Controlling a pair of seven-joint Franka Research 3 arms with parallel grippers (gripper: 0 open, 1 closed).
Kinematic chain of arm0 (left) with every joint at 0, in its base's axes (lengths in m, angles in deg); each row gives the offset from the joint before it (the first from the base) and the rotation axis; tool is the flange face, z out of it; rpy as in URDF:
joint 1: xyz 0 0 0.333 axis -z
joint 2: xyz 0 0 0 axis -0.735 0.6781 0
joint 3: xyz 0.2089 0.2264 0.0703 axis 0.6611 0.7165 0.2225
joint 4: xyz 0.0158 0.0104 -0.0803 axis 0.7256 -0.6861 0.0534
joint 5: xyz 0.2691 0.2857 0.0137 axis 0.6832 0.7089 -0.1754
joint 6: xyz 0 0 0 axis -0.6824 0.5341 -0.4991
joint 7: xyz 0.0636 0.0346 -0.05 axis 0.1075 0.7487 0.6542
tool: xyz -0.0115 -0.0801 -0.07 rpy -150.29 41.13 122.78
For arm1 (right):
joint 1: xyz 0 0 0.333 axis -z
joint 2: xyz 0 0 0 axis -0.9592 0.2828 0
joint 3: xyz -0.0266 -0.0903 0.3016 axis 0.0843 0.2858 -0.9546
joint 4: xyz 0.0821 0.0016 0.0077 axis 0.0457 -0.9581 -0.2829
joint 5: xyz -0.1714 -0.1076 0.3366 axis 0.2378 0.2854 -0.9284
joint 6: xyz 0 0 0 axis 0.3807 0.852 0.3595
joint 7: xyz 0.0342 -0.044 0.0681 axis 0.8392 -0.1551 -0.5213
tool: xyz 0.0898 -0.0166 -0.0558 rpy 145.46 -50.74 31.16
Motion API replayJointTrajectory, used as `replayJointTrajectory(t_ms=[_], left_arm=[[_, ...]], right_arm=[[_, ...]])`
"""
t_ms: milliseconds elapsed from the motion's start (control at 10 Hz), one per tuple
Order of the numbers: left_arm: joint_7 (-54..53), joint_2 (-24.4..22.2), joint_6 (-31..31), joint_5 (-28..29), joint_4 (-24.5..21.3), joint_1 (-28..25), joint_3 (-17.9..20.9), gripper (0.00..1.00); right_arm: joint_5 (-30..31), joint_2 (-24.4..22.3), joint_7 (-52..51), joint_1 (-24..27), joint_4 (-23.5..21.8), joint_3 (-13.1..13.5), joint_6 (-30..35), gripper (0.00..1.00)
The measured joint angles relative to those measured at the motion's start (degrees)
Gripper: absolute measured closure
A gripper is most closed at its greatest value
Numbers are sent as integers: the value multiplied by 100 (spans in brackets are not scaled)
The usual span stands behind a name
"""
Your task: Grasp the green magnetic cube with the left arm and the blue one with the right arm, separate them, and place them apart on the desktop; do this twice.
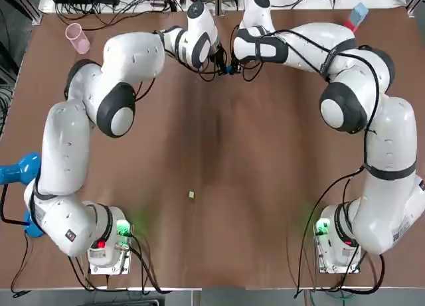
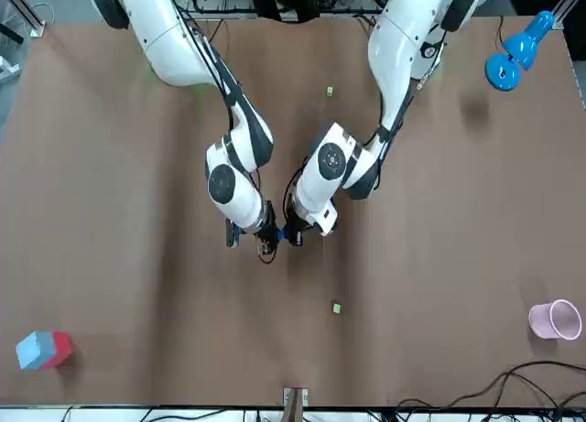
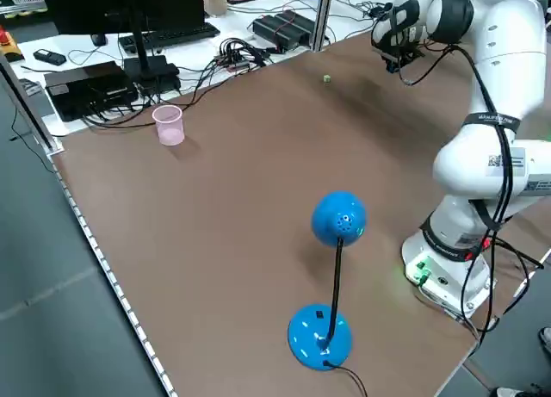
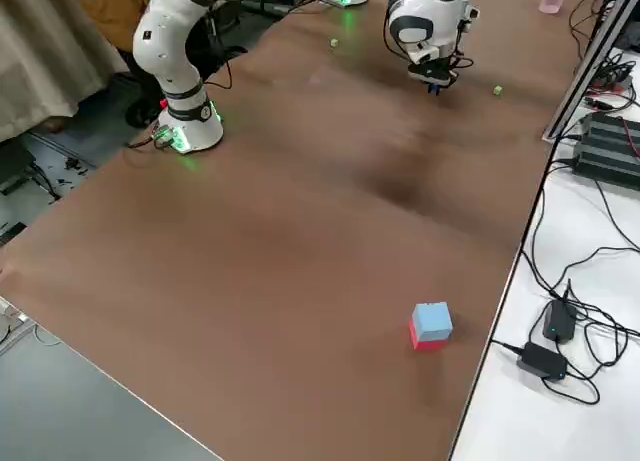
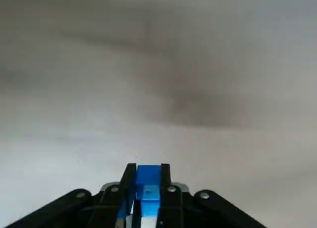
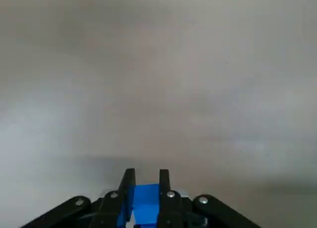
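Both grippers meet low over the far middle of the table. In the left wrist view my left gripper (image 5: 147, 169) is shut on a blue cube (image 5: 147, 181). The right wrist view shows my right gripper (image 6: 144, 176) likewise shut on a blue cube (image 6: 145, 198). From the front, a spot of blue (image 2: 287, 232) sits between the left gripper (image 2: 295, 238) and the right gripper (image 2: 266, 245); I cannot tell whether it is one cube or two. One small green cube (image 2: 330, 91) lies nearer the arms' bases, also seen from above as the green cube (image 1: 191, 195). Another green cube (image 2: 336, 308) lies beyond the grippers.
A pink cup (image 1: 78, 38) stands at the far left corner. A red and blue block (image 1: 355, 16) sits at the far right edge. A blue ball-headed stand (image 3: 331, 276) stands near the left arm's base. Cables and boxes crowd the bench past the far edge.
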Motion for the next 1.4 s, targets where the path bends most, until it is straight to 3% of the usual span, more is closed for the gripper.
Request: replayJointTrajectory(t_ms=[300, 500, 700, 900, 1200, 1400], left_arm=[[0, 2, 0, -8, -6, -4, 0, 77], [1, 84, -26, -106, -4, 8, -6, 77], [1, 354, -298, -127, 98, 86, -33, 77], [1, 617, -709, -130, 193, 339, -44, 77], [4, 708, -793, -143, 235, 771, -55, 77], [16, 716, -815, -144, 243, 1046, -54, 77]], right_arm=[[367, -64, -290, 105, -87, 3, 29, 77], [383, -392, -1241, 194, -605, -74, 98, 77], [396, -932, -2336, 311, -1451, -320, 102, 77], [410, -1667, -3324, 653, -2475, -733, 114, 77], [435, -2753, -4956, 1205, -4094, -1374, 150, 77], [468, -3134, -5739, 1408, -4837, -1722, 115, 77]])
